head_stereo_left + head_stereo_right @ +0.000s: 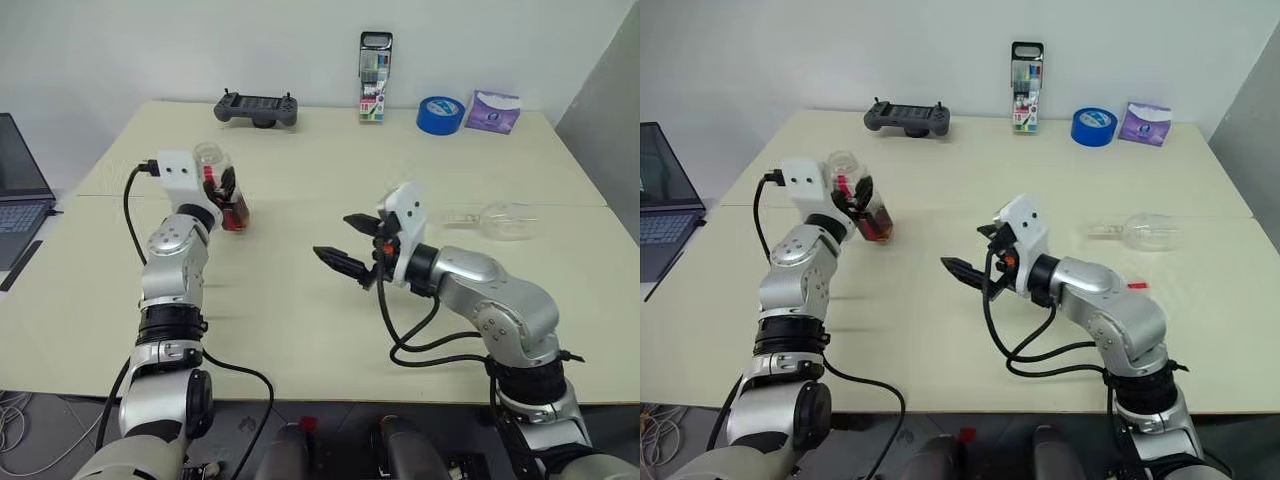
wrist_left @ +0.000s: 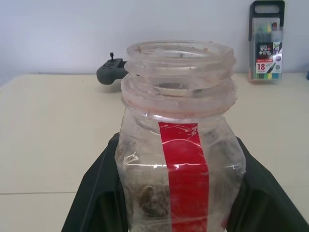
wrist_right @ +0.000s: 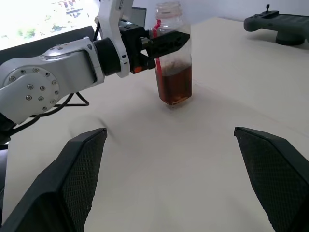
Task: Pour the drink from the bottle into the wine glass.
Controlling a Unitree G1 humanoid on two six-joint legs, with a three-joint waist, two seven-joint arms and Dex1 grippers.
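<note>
With the left hand (image 1: 222, 190) clamped on the uncapped bottle (image 1: 224, 196) and the right hand (image 1: 352, 244) open and empty, stand the toppled glass (image 1: 497, 220) upright first, I'd say.

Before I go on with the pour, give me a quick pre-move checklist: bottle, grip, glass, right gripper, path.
1. Bottle uncapped: ok, the neck is open with no cap on it.
2. Left gripper shut on the bottle: ok, black fingers clamp both sides of it.
3. Drink in the bottle: ok, dark liquid fills the lower part.
4. Wine glass upright: not ok, it lies on its side on the table, far from the bottle.
5. Right gripper ready to right the glass: ok, open and holding nothing, but pointing away from the glass.
6. Table between bottle and glass bare: ok, apart from the right arm.
</note>
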